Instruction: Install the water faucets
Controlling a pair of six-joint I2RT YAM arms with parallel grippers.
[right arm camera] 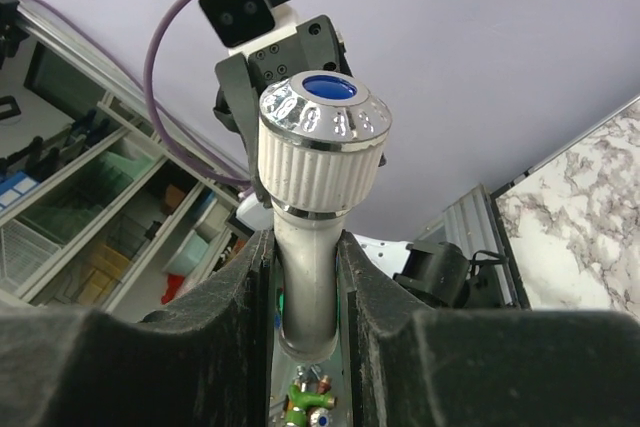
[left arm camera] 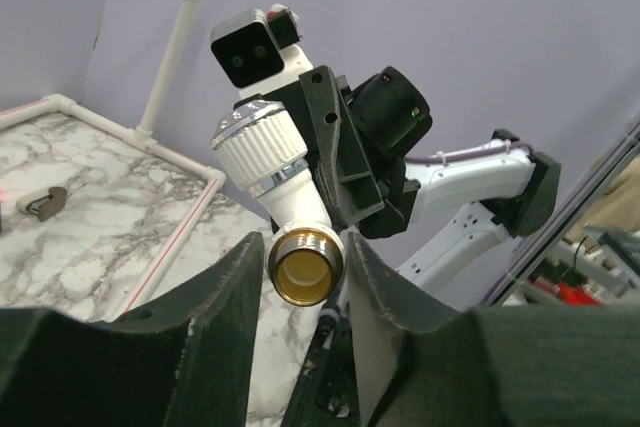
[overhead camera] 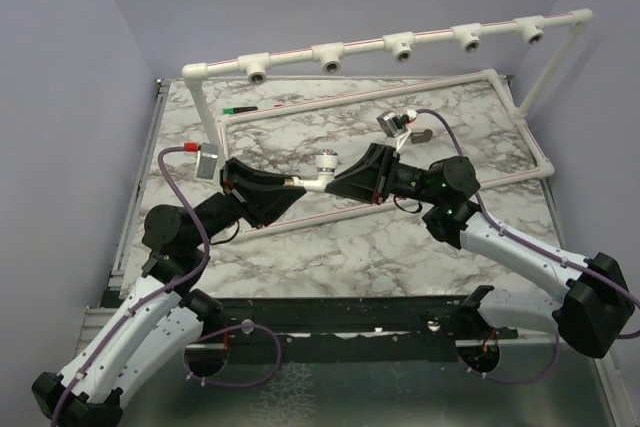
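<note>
This looks like a mid-air handover. The water faucet (overhead camera: 324,163) is held above the desk (overhead camera: 400,247), with the left end effector (overhead camera: 298,185) opening around its brass-mouthed end and the right end effector (overhead camera: 338,179) clamped on its body just under the knob. Next, one must release so the other can carry it to a tee socket (overhead camera: 331,57), well beyond both fingertips. The stem's threads are visible between the fingers.

Grey-veined white marble table (overhead camera: 350,247) carries a white pipe frame (overhead camera: 490,75), whose rectangular base lies flat on the top. A short black stick (overhead camera: 238,108) with a green end lies just beyond the frame's far left corner; a small dark brownish piece (overhead camera: 424,133) lies inside the frame, toward its far right
</note>
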